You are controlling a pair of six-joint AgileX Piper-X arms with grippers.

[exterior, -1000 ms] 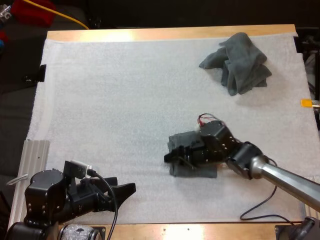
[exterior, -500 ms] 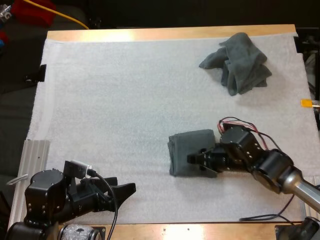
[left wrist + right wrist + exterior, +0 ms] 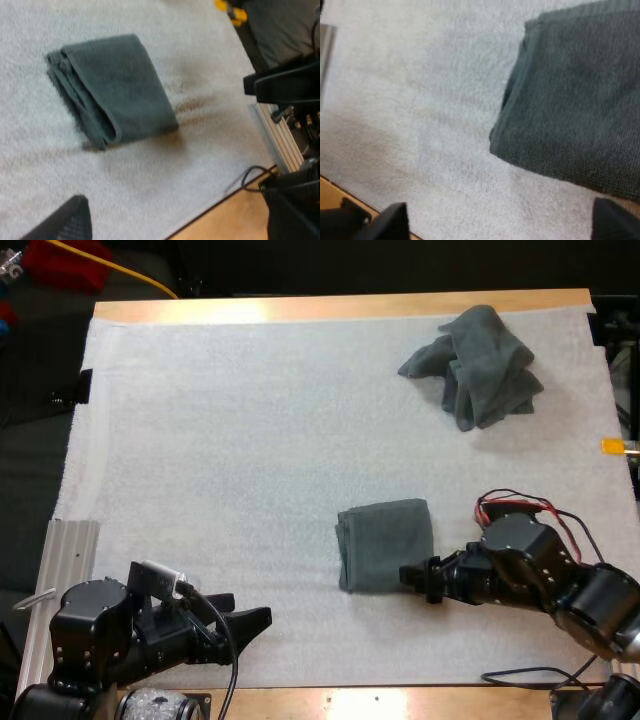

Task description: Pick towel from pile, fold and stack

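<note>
Nearest me, at about 7 o'clock on the white mat (image 3: 220,440) in the high view, my left gripper (image 3: 248,615) hangs high over the mat's near edge, pointing toward 3 o'clock. From its own wrist camera the two black fingers (image 3: 65,222) stand wide apart with bare mat between them, so I read it as fully open with nothing in its grasp.

At about 4 o'clock on the mat sits my right gripper (image 3: 418,583), aimed toward 9 o'clock. Its tips are just beside the near right corner of the folded towel (image 3: 385,543). The right wrist camera shows its fingers spread well apart, one on each side, and clear of the cloth. It is open too and holds nothing.

The folded towel is the task piece I am watching. It lies flat on the mat at roughly 5 o'clock from the mat's middle, a neat dark grey-green rectangle. Its layered edges face 9 o'clock in the high view, and the left wrist camera shows those stacked layers clearly. No finger presses on it.

Farther off, at about 1 o'clock near the mat's far right corner, the crumpled towel (image 3: 480,365) lies heaped, well apart from both grippers and from the folded one. Beyond it runs the far edge of the wooden table (image 3: 340,308).
</note>
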